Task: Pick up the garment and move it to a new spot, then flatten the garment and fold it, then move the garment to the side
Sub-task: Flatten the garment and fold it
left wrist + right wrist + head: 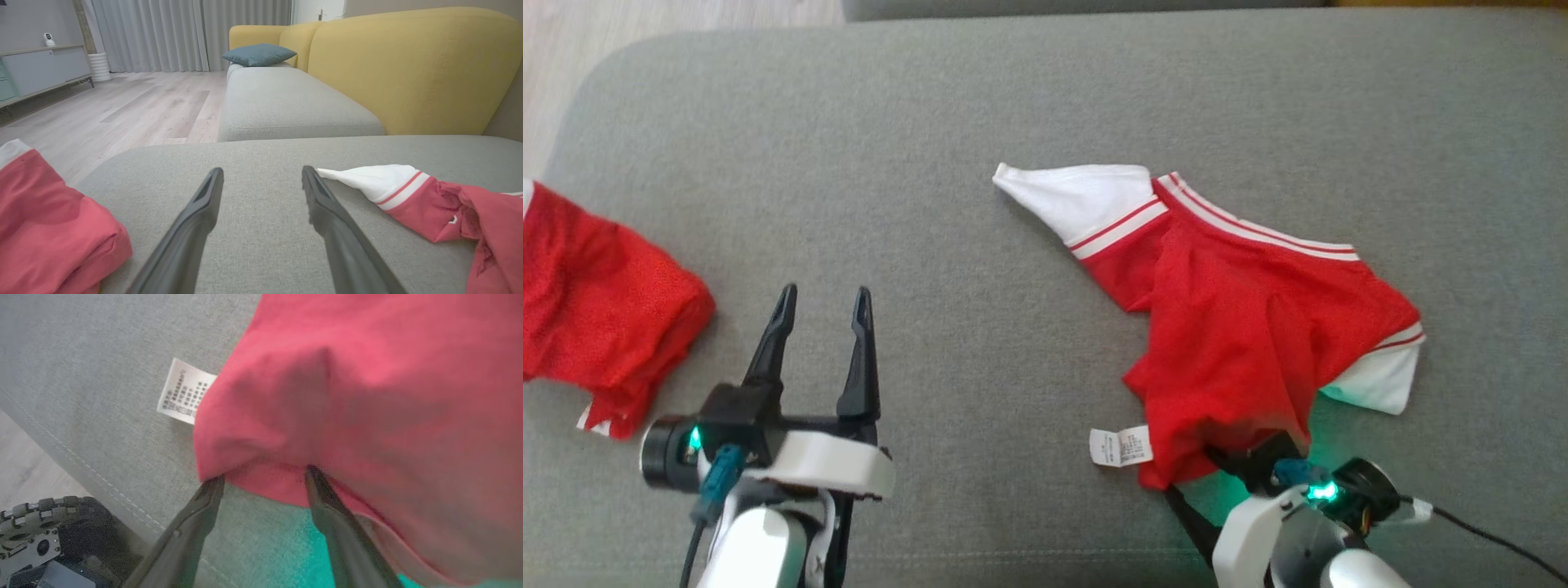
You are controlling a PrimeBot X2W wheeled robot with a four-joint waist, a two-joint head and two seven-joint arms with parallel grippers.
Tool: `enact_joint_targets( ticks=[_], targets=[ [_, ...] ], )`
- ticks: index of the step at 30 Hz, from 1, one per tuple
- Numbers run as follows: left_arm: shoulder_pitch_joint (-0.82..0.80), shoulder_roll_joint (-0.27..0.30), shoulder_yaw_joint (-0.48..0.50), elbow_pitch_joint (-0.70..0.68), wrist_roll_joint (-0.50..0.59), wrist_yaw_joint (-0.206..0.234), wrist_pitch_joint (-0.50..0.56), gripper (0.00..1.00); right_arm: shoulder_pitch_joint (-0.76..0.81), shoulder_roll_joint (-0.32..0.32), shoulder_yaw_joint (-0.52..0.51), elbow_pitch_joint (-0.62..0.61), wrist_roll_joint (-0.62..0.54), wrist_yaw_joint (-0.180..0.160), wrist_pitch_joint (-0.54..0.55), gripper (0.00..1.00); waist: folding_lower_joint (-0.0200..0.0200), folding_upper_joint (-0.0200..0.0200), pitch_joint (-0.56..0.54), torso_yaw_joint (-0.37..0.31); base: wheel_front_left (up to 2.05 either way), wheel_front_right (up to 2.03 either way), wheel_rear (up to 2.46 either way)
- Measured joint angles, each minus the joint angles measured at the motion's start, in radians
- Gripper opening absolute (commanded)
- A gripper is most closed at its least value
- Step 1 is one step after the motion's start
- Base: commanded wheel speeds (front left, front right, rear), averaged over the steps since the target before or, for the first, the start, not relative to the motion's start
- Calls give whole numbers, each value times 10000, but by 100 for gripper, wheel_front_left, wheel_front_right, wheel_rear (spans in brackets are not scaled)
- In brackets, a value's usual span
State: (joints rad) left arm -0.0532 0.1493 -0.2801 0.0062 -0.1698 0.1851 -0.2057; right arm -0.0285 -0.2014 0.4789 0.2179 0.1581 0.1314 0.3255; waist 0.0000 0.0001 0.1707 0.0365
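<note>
Pick-up step: the right gripper (265, 475), jaws apart at the red-and-white jersey (1241, 318) hem, needed to close before lifting; the left gripper (823, 304) hovered wide open and empty.

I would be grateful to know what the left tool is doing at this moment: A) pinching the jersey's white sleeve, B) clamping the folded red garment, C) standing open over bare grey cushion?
C: the left tool is open, its fingers apart over the grey cushion, between the folded red garment and the red jersey, touching neither.
</note>
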Motion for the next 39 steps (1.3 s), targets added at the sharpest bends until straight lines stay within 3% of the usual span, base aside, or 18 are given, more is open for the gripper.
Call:
enact_joint_targets(
  ticks=[2, 4, 10, 16, 19, 23, 31, 38, 39],
  targets=[
    [-123, -27, -12, 42, 0, 0, -54, 100, -159, 23, 27, 203, -33, 0, 2, 100, 0, 0, 125, 81, 0, 0, 0],
    [-203, -48, -13, 111, 0, 0, -98, 100, -320, 31, 69, 337, -13, 0, 0, 0, 0, 0, 204, 161, 0, 0, 0],
    [-208, -82, -10, 274, -2, 13, -198, 100, -408, 31, 127, 268, 535, 0, -755, 0, 0, 0, 165, 192, 0, 0, 0],
    [-196, -77, 4, 276, -6, 100, -249, 100, -392, -13, 104, -1507, 1045, 0, -1530, 0, 0, 0, -13, -76, 0, 0, 0],
    [-195, -69, 10, 276, -36, 100, -251, 100, -394, -21, -552, -2334, 1154, 0, -1649, 0, 0, 0, -80, -260, 0, 0, 0],
    [-194, -59, 6, 270, -96, 138, -251, 100, -432, 19, -2182, -2853, 1269, 0, -1647, 0, 0, 0, -100, -510, 0, 0, 0],
    [-216, -48, -31, 245, -94, 138, -249, 100, -887, 121, -5181, -1873, 1367, 0, -1392, 0, 0, 0, 201, -649, 0, 0, 0],
    [-662, -25, -92, 192, -92, 130, -247, 100, -1916, 337, -6546, 282, 2173, 0, -1764, 0, 0, 0, 756, -597, 0, 0, 0],
    [-718, -25, -98, 192, -92, 130, -247, 100, -2106, 320, -6650, 581, 2318, 0, -1893, 18, 0, 0, 832, -587, 0, 0, 0]
  ],
)
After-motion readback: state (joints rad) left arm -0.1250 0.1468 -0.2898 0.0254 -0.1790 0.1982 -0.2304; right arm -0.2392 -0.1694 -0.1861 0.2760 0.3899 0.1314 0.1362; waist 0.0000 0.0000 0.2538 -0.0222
